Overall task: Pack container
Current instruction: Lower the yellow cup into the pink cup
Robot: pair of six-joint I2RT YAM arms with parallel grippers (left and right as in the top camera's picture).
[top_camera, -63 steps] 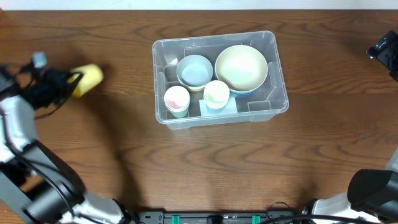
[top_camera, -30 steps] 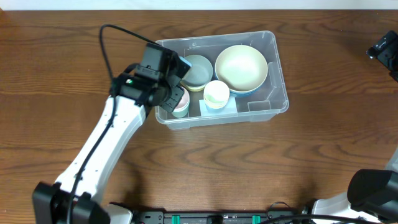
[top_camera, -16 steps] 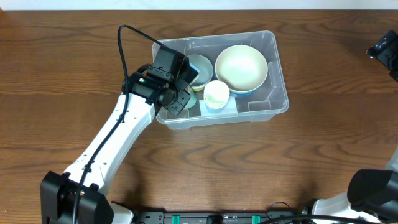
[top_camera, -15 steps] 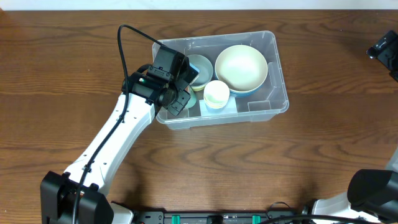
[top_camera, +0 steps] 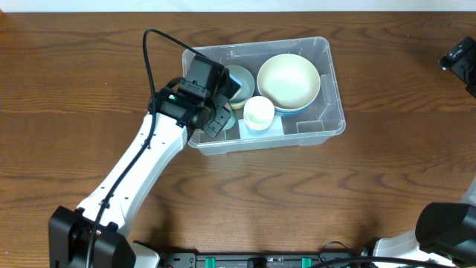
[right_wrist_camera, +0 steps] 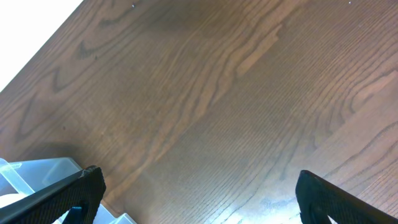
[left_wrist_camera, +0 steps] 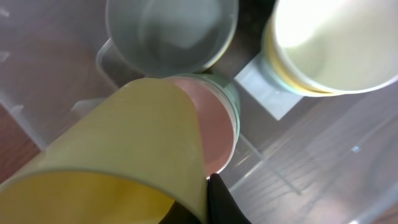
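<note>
The container point(top_camera: 329, 128) is a clear bin on the wooden table. It holds a large cream bowl point(top_camera: 288, 80), a grey-blue bowl point(top_camera: 239, 80), a pale cup point(top_camera: 259, 113) and a pink cup point(left_wrist_camera: 219, 124). My left gripper point(top_camera: 212, 113) is inside the bin's left end, shut on a yellow cup point(left_wrist_camera: 124, 168) tilted right over the pink cup's mouth. One black finger point(left_wrist_camera: 219, 202) shows against the yellow cup's rim. In the overhead view the gripper hides the yellow cup and part of the pink cup. My right gripper point(right_wrist_camera: 199, 186) is open and empty at the table's far right edge point(top_camera: 461, 59).
In the left wrist view the grey-blue bowl point(left_wrist_camera: 171, 31) sits just beyond the pink cup, and the pale cup point(left_wrist_camera: 329, 43) to the right. A corner of the bin point(right_wrist_camera: 25, 177) shows in the right wrist view. Bare wood surrounds the bin.
My left arm swung from the far left of the table to the bin, carrying the yellow cup. In the last half second it barely shifted. The right arm has not moved.
</note>
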